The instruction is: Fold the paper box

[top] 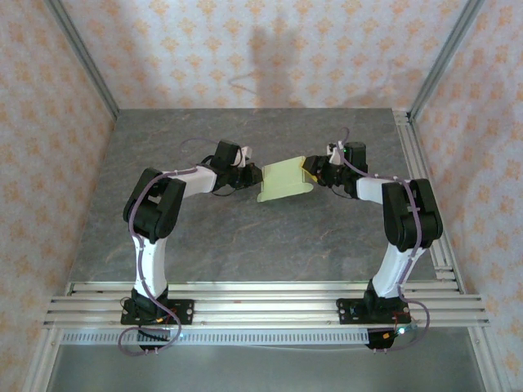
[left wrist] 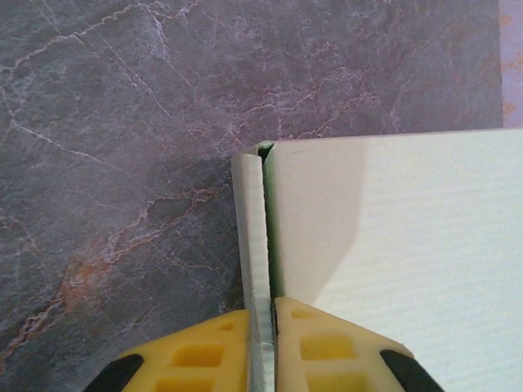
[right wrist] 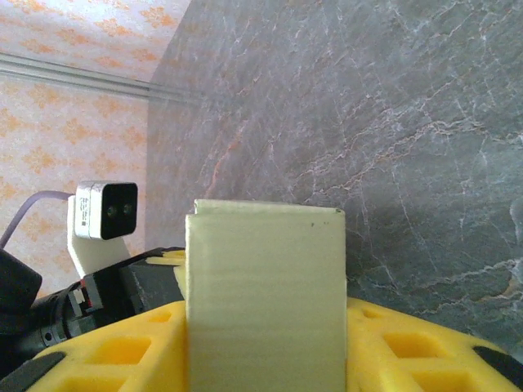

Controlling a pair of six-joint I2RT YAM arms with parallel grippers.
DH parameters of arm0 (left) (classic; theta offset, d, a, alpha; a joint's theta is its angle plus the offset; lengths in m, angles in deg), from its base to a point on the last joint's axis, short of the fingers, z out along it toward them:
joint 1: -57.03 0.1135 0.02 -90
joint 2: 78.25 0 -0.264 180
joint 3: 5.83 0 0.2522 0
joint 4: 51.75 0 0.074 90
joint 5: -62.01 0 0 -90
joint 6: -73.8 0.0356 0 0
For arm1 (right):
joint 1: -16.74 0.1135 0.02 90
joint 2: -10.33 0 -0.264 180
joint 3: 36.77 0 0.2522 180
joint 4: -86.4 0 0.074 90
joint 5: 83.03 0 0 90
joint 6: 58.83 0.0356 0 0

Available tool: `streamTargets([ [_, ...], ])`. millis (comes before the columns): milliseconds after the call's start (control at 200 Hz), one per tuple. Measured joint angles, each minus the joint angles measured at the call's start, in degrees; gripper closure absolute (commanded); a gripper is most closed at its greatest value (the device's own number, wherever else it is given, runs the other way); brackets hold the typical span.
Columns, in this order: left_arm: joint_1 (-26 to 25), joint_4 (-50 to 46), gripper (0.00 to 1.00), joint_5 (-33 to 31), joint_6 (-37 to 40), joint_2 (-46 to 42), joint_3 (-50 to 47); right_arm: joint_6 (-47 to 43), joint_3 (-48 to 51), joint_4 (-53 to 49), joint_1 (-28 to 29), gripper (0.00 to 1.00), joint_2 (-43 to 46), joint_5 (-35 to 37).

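Note:
The paper box (top: 284,180), pale green card, is held just above the middle of the dark table between both arms. My left gripper (top: 253,175) comes at it from the left. In the left wrist view its yellow fingers (left wrist: 212,351) pinch a thin upright flap (left wrist: 252,237) at the box's edge, with the broad panel (left wrist: 392,229) spreading to the right. My right gripper (top: 310,173) grips the other end. In the right wrist view the box (right wrist: 265,278) stands as a squared sleeve filling the gap of the right gripper (right wrist: 265,343), between its two yellow fingers (right wrist: 122,351).
The grey marbled tabletop (top: 245,237) surrounds the box. Aluminium rails (top: 261,298) run along the near edge and another rail (top: 417,163) runs along the right side. Patterned walls enclose the table. The left wrist's white camera (right wrist: 105,211) shows behind the box.

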Motion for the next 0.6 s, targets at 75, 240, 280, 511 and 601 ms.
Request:
streamTargets([
  [75,0.02,0.11,0.76,-0.28,-0.02,0.0,-0.31,0.42,0.13,0.31,0.0,0.59,0.0,0.02],
  [240,0.04,0.39,0.66,-1.53,0.04,-0.37,-0.98,0.57,0.15,0.24,0.0,0.6,0.0,0.22],
  [280,0.02,0.48,0.62,-1.81,0.15,-0.74,-1.42,0.55,0.15,0.09,0.0,0.6,0.0,0.24],
  [511,0.0,4.68,0.07,-4.9,3.5,-7.78,-8.68,1.05,0.15,-0.83,-0.11,0.6,0.74,0.96],
  [601,0.0,7.34,0.0,-6.19,6.14,-11.67,-10.6,2.38,0.15,-0.83,-0.57,0.6,1.73,1.36],
])
